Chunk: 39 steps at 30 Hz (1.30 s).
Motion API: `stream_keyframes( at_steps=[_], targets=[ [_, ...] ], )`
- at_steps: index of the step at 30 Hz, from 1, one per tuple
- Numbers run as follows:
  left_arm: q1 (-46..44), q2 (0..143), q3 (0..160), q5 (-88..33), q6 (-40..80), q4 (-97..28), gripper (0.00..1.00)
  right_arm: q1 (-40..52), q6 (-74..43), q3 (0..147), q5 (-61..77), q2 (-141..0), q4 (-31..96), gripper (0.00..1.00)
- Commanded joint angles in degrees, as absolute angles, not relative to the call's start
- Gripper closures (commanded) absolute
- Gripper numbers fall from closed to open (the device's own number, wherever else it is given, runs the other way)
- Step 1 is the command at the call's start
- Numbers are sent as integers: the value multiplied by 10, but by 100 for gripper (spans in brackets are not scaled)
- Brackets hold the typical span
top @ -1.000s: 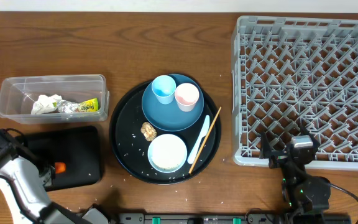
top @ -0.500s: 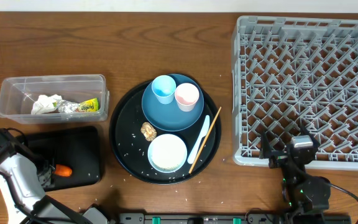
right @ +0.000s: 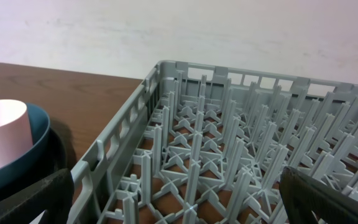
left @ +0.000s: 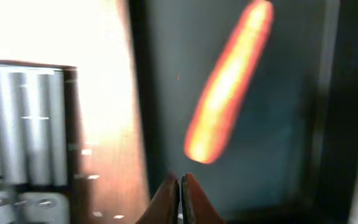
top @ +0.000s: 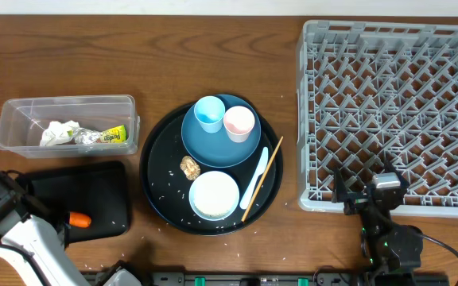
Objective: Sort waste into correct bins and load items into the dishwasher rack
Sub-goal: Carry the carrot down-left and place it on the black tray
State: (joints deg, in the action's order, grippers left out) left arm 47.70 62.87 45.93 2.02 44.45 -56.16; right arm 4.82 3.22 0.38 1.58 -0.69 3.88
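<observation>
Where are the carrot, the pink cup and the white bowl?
carrot (top: 80, 218), overhead view, middle of its orange body.
pink cup (top: 238, 122), overhead view, inside its open mouth.
white bowl (top: 214, 195), overhead view, centre of its inside.

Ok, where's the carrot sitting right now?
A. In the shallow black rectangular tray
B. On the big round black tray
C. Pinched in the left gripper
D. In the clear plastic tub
A: the carrot lies on the floor of the shallow black tray, apart from the left gripper, whose jaws are shut on nothing.
</observation>
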Motion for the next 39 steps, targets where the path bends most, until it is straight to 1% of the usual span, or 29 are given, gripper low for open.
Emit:
stream_keyframes(
  at_steps=[1,12,19,27,31,37,39],
  targets=[
    [491,633,469,96,480,-578,94,45,37,3,19,-4,41,1],
    [592,693,453,86,459,-583,94,45,37,3,19,-4,41,1],
    [607,748,452,29,460,-568,94,45,37,3,19,-4,41,1],
    [608,806,452,36,454,-542,94,45,37,3,20,-4,41,1],
    [608,827,452,36,433,-523,94,45,37,3,19,-4,41,1],
    [608,842,452,34,431,-504,94,45,37,3,20,-4,41,1],
    [608,842,452,16,413,-494,94,45,37,3,19,-4,41,1]
  ],
)
